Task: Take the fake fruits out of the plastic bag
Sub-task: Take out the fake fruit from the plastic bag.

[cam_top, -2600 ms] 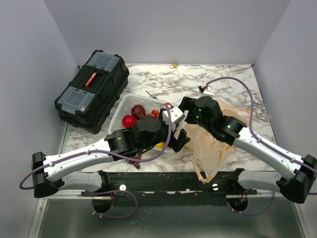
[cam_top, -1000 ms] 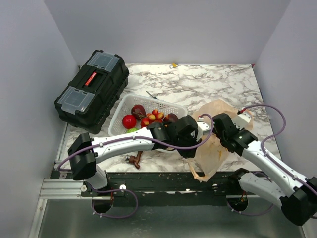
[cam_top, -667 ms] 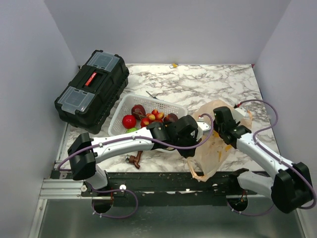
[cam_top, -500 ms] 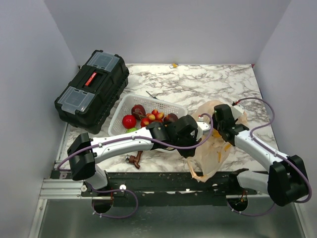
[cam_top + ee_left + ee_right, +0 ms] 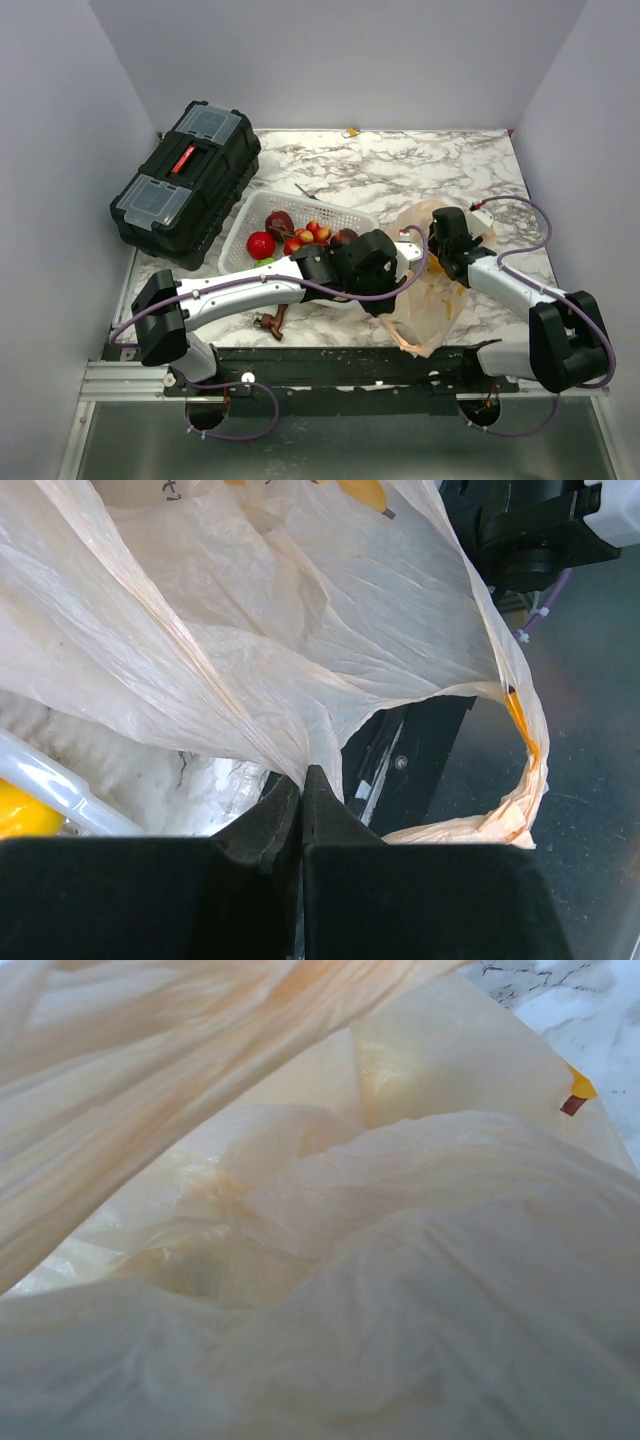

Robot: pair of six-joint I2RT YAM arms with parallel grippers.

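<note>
The pale peach plastic bag (image 5: 428, 305) lies crumpled at the table's front right. My left gripper (image 5: 388, 298) reaches across to it, and its black jaws (image 5: 302, 776) are pressed together on a thin fold of the plastic bag (image 5: 300, 630). My right gripper (image 5: 441, 258) is pushed into the bag's upper end. The right wrist view shows only folds of the plastic bag (image 5: 400, 1260), which hide the fingers. Several fake fruits (image 5: 262, 244), red, dark purple and small red-yellow ones, lie in the white basket (image 5: 240, 222). A yellow shape (image 5: 364, 492) shows through the film.
A black toolbox (image 5: 186, 184) stands at the back left beside the basket. A small brown tap-shaped object (image 5: 270, 322) lies near the front edge below the left arm. The black mounting rail (image 5: 330, 365) runs along the front.
My left arm came from the basket to the bag and its jaws closed on the bag's edge. The right arm folded in, bringing its gripper down and right into the bag.
</note>
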